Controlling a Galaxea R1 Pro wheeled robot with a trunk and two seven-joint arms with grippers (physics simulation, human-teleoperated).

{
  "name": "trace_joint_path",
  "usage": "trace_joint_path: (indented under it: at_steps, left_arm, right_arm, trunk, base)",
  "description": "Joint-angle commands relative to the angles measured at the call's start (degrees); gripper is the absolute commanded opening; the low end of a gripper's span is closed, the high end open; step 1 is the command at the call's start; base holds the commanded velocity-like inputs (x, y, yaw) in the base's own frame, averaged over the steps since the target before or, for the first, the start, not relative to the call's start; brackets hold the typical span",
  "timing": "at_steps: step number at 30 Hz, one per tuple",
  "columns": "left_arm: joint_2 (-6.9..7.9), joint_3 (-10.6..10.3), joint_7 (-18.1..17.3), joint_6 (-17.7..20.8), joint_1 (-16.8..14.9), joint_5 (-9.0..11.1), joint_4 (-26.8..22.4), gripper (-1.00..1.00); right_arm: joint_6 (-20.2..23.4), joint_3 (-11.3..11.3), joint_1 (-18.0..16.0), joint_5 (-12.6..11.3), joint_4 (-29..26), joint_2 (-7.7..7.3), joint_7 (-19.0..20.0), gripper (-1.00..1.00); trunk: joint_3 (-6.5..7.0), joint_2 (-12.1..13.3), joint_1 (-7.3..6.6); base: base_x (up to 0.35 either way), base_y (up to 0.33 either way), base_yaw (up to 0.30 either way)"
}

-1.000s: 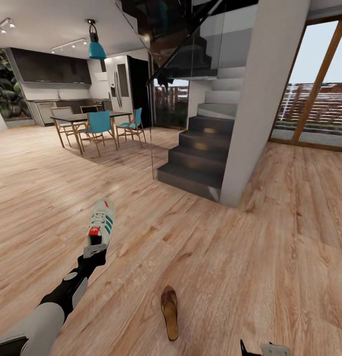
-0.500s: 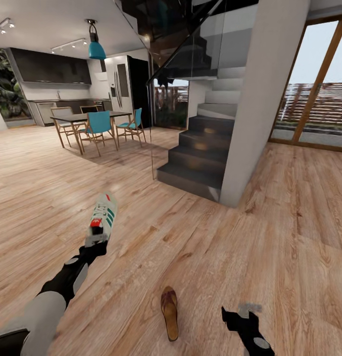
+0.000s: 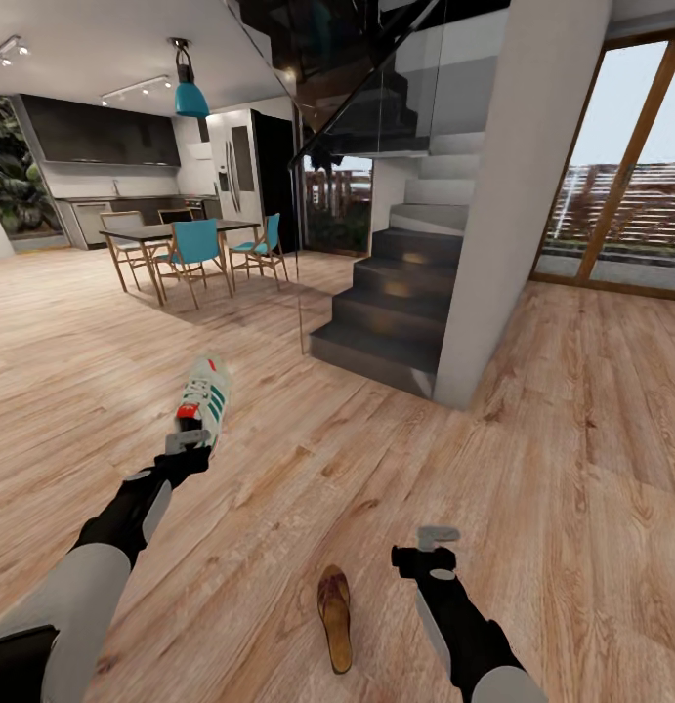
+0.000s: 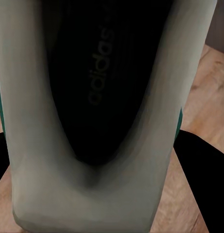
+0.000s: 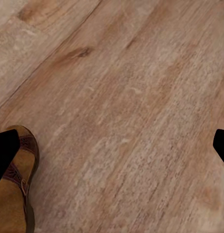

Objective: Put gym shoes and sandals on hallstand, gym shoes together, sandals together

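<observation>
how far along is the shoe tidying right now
Nothing visible is on a rack yet. In hand: the left gripper holds one gym shoe by its heel, above the floor. The right gripper, fingers apart in its wrist view, hovers beside one sandal lying on the floor. Left: grab that sandal, then rack both.

You have open corridor floor (image 3: 308, 459) ahead and to both sides of the arms, bare planks all the way to the dark staircase (image 3: 386, 312) and the white pillar (image 3: 518, 205) that block the middle distance. A sandal (image 3: 334, 617) lies on the floor just beside your right hand (image 3: 437, 547), apart from it. Far left, the dining surface (image 3: 171, 232) and chairs stand well clear.
</observation>
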Motion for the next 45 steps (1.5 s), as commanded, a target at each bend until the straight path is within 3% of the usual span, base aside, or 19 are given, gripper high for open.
trace_joint_path:
  at_steps: [1, 2, 12, 21, 22, 23, 45]
  left_arm:
    - [-0.08, 0.3, -0.43, 0.53, -0.15, -0.09, -0.14, -1.0]
    - [-0.17, 0.23, -0.43, 0.71, -0.31, -0.14, -0.17, -1.0]
    - [-0.16, -0.15, -0.51, 0.7, -0.35, -0.24, -0.04, -1.0]
    - [-0.16, -5.15, -0.46, 0.71, 0.07, -0.17, -0.17, -1.0]
    - [-0.21, -6.75, -0.44, 0.72, 0.08, -0.1, -0.26, -1.0]
    - [-0.23, -7.07, -0.49, 0.7, 0.07, -0.08, -0.32, -1.0]
    - [-0.31, -7.41, -0.82, 0.69, 0.07, -0.05, -0.38, -1.0]
  right_arm:
    - [0.41, 0.39, -0.08, 0.58, 0.0, 0.07, -0.28, 1.0]
    - [0.42, 1.16, -0.18, 0.55, 0.15, 0.07, -0.66, 1.0]
    - [0.38, 1.42, -0.21, 0.53, 2.97, 0.07, -0.77, 1.0]
    - [0.34, 1.39, -0.21, 0.48, 3.3, 0.07, -0.85, 1.0]
    - [0.33, 1.36, -0.21, 0.51, 3.44, 0.07, -0.86, 1.0]
    - [0.33, 1.32, -0.21, 0.5, 3.44, 0.07, -0.86, 1.0]
    - [0.33, 1.28, -0.21, 0.45, 3.52, 0.07, -0.86, 1.0]
  trunk:
    - [-0.06, -0.02, -0.01]
    - [-0.06, -0.02, -0.01]
    - [-0.06, -0.02, -0.01]
    - [-0.06, -0.02, -0.01]
    - [-0.06, -0.02, -0.01]
    - [-0.06, -0.02, -0.01]
    - [-0.95, -0.02, -0.01]
  base:
    - [0.0, 0.0, 0.0]
    - [0.0, 0.0, 0.0]
    - [0.0, 0.0, 0.0]
    - [0.0, 0.0, 0.0]
    - [0.0, 0.0, 0.0]
    - [0.0, 0.0, 0.004]
    - [0.0, 0.0, 0.205]
